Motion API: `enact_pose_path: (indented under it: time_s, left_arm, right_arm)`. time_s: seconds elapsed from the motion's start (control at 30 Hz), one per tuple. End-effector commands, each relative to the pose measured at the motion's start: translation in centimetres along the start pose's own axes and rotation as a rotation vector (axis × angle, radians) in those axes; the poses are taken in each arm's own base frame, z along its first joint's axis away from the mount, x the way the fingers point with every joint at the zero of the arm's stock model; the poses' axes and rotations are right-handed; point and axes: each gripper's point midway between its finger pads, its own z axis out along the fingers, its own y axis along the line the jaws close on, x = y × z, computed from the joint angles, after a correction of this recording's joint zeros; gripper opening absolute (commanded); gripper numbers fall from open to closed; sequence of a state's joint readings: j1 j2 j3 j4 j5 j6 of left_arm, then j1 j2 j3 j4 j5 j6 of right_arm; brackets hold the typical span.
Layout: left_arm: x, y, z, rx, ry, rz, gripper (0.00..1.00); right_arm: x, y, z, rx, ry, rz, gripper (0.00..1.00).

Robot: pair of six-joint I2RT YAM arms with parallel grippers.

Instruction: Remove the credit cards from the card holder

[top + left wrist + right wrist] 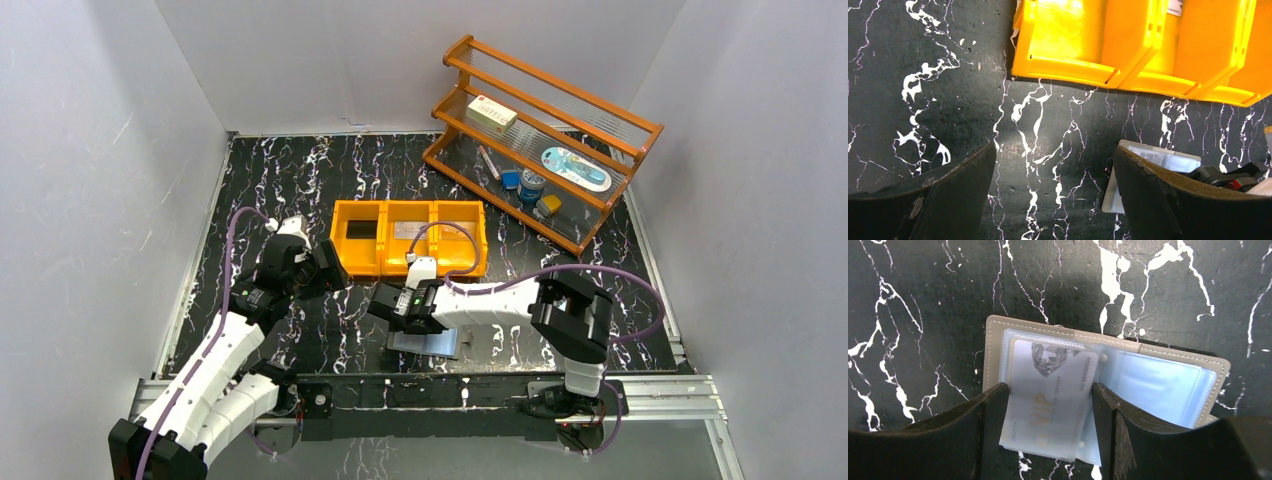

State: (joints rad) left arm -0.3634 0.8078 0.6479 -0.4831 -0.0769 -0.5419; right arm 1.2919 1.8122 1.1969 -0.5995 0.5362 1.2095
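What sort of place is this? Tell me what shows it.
Probably a robot test cell: white panels box in a black marbled table, the left arm and right arm are bolted to a metal rail, and an orange bin and wooden rack look staged.

Plain white walls [90, 150] enclose a black, white-veined marble tabletop [280, 180] under even light.

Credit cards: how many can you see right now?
3. Black card in the left compartment of the orange bin, grey card in its middle compartment, pale VIP card in the card holder, flanked by the right end effector. Others may be hidden.
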Motion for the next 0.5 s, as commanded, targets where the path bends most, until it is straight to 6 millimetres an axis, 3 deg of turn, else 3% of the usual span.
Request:
enact_pose_path:
  time_s: [0.0, 0.23, 0.47]
  left_arm:
    - [-0.1, 0.4, -0.4, -0.018, -0.007, 0.021, 0.86]
    - [0.2, 0.2, -0.1, -0.009, 0.014, 0.019, 0.86]
    - [0.7, -0.2, 0.2, 0.011, 0.041, 0.014, 0.86]
  right_arm:
    - [-0.4, 0.3, 0.1, 0.029, -0.019, 0.03, 0.68]
    - [-0.5, 0.0, -0.2, 0.016, -0.027, 0.028, 0.47]
    - [-0.3, 1.1, -0.6, -0.075, -0.015, -0.013, 0.23]
